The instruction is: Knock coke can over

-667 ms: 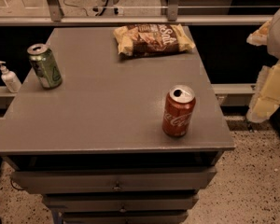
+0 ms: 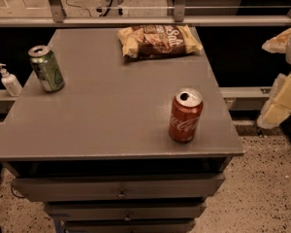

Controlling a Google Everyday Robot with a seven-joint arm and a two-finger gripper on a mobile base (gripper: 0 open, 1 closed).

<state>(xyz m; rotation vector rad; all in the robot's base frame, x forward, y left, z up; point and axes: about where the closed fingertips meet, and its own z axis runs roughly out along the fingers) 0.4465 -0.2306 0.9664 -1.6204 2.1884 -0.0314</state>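
tool (image 2: 280, 101): cream-coloured, at the right frame edge, off the surface (image 2: 111, 110) and out over the floor, well apart from the coke can (image 2: 185, 115). Open or closed: open.

surface: grey flat top of a drawer cabinet, drawers (image 2: 121, 187) stacked below its front edge. Speckled floor (image 2: 262, 188) to the right, a rail (image 2: 136, 21) running along behind the far edge.

coke can: stands near the front-right corner of the surface, inside the edges. Upright, long axis vertical, silver top with the opening facing up, white script on the side toward the camera. Not knocked over.

other stuff: chip bag (image 2: 157, 41) lying flat at the far edge, green can (image 2: 46, 68) upright at the left edge, pump bottle (image 2: 9, 80) off the surface further left on a lower ledge.

vs 0.7 s ago: both cans and the bag are in the same spots, coke can has the same pose. Tool sits at about the same place at the right edge.
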